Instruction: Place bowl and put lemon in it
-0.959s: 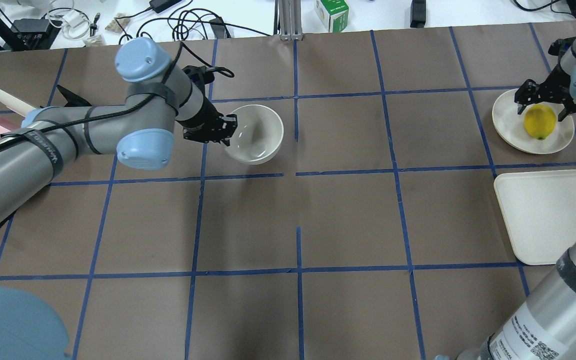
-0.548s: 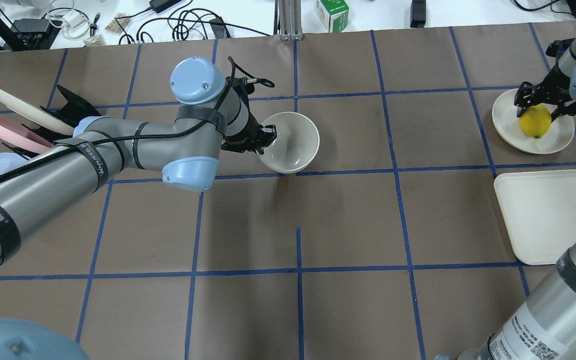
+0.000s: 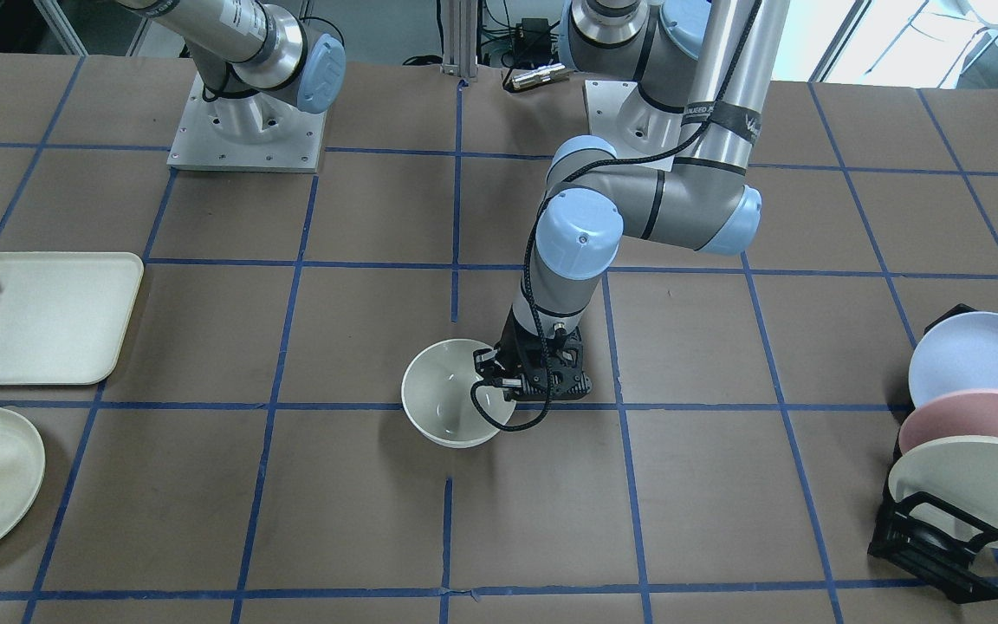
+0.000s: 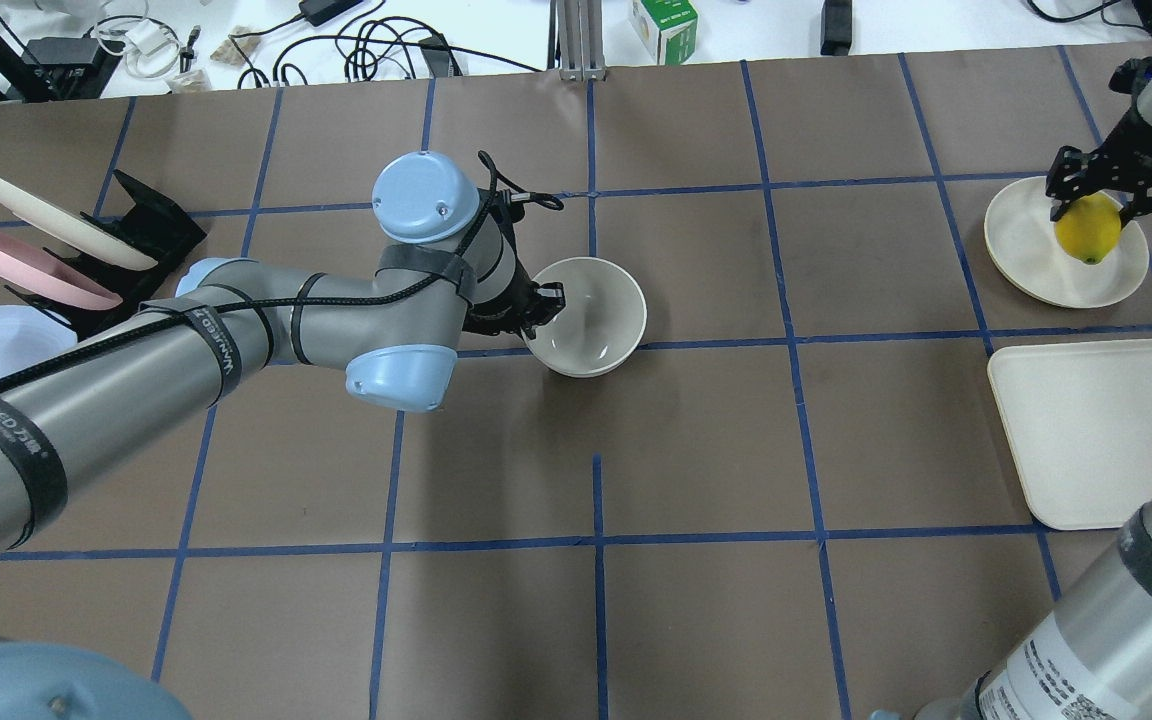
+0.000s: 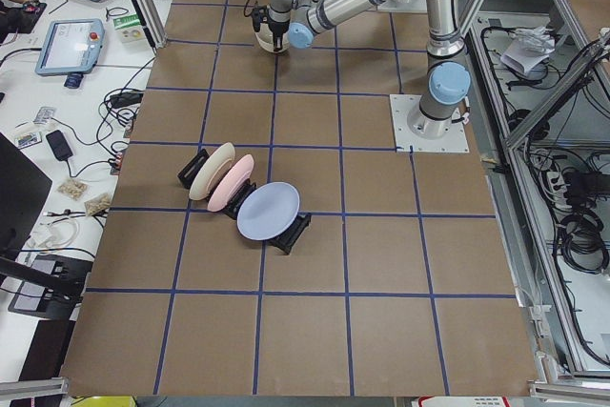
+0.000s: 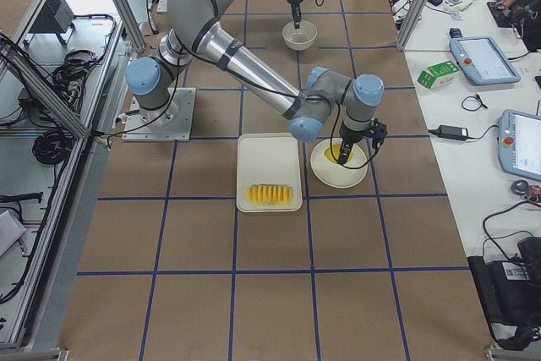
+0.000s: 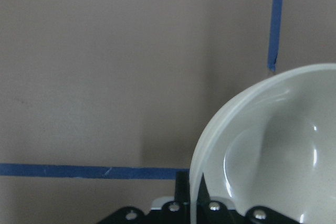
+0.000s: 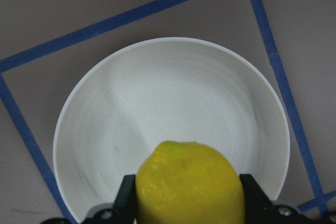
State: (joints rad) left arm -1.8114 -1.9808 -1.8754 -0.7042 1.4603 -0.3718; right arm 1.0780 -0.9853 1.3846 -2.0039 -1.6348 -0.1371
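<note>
**Asker:** Where is the bowl?

**Robot:** My left tool [image 4: 542, 303] is clamped on the rim of the off-white bowl [image 4: 608, 305], on the side nearest my left arm. One finger is inside the rim and one outside. The bowl sits mouth up near the middle of the brown worktop [image 4: 696, 450], beside a crossing of blue tape lines. I cannot tell whether its base touches the worktop.

**Asker:** And the lemon?

**Robot:** My right tool [image 4: 1089, 212] grips the yellow lemon [image 4: 1088, 232] between its two fingers. It holds the lemon over the cream plate [image 4: 1031, 255] at my far right, well apart from the bowl. A pale tray [image 4: 1076, 430] lies just beside that plate.
</note>
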